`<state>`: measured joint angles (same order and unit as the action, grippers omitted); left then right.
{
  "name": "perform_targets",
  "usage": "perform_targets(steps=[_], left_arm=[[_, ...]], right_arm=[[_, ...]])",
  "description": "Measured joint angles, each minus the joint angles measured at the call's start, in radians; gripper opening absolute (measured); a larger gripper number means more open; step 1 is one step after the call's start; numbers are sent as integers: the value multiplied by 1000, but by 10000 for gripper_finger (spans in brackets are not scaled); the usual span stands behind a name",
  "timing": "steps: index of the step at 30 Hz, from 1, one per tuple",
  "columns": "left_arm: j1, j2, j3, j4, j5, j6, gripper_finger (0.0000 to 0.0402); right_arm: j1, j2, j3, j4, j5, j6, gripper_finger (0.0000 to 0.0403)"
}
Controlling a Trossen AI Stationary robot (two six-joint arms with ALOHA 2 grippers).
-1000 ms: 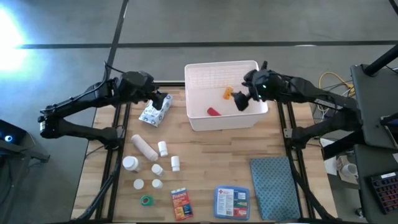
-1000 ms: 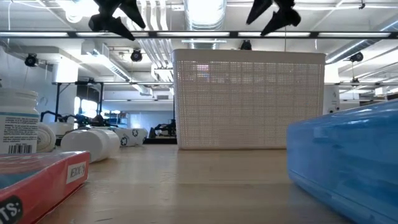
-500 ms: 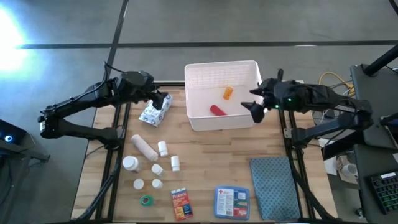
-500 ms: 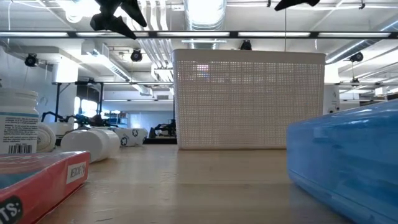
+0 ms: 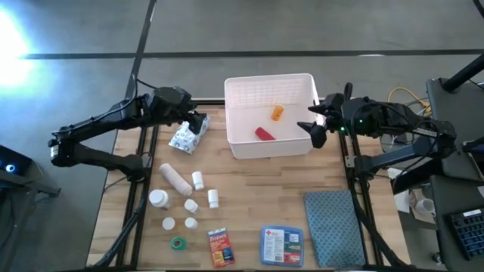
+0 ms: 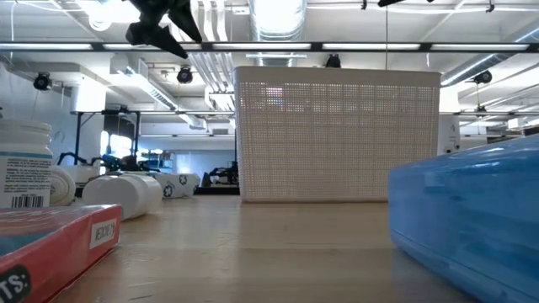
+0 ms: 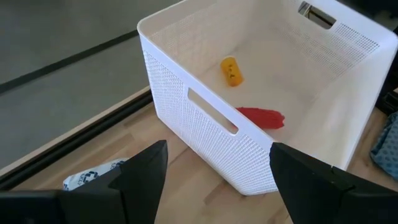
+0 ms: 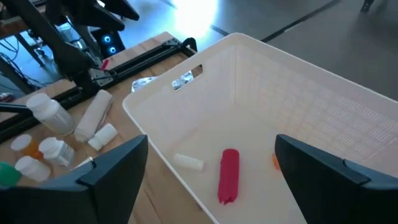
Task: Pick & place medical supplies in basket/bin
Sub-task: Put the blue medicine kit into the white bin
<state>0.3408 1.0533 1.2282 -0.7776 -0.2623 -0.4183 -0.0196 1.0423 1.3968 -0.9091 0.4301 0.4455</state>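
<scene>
1. Since a second ago: right gripper drawn back from above the basket's inside to its right-hand rim; left gripper unchanged in place.
2. Right gripper: fingers spread wide, nothing between them, hanging above the right edge of the basket.
3. Left gripper: fingers spread, nothing held, poised above the wipes packet, just left of the basket.
4. Basket: white, slotted walls, at the far middle of the table, holding a red tube, a small orange bottle and, seen in the right wrist view, a small white item beside the tube.
5. On the table to the left: gauze roll, several white pill bottles around it, green tape roll near the front edge.
6. Along the front edge: orange-red box, blue first-aid box, then a teal-grey cloth mat at the right.
7. Low view: basket wall at centre, blue box close at right, orange-red box close at left.
</scene>
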Motion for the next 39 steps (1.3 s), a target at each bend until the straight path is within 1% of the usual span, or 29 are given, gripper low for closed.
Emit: perform_targets(steps=[12, 17, 19, 22, 26, 29, 34, 39], left_arm=[[0, 78, 0, 0, 0, 0, 261], [0, 126, 0, 4, 0, -1, 261], [0, 152, -1, 70, -1, -7, 261], [-3, 167, 20, 70, 2, -4, 261], [-50, 129, 38, 74, 2, 5, 261], [-89, 89, 37, 36, 6, 5, 261], [-161, 4, 33, -48, 7, -5, 261], [-229, -48, 27, -84, 7, -64, 261]], right_arm=[[2, -2, -1, -41, -11, 79, 346], [2, 0, -1, -36, -9, 78, 349], [3, 0, -1, -38, -11, 89, 350], [14, 0, -1, -87, -59, 208, 350], [28, 0, -21, -196, -195, 405, 350], [65, 1, -65, -246, -257, 507, 349], [152, 5, -151, -229, -348, 627, 349], [243, 6, -234, -132, -364, 715, 347]])
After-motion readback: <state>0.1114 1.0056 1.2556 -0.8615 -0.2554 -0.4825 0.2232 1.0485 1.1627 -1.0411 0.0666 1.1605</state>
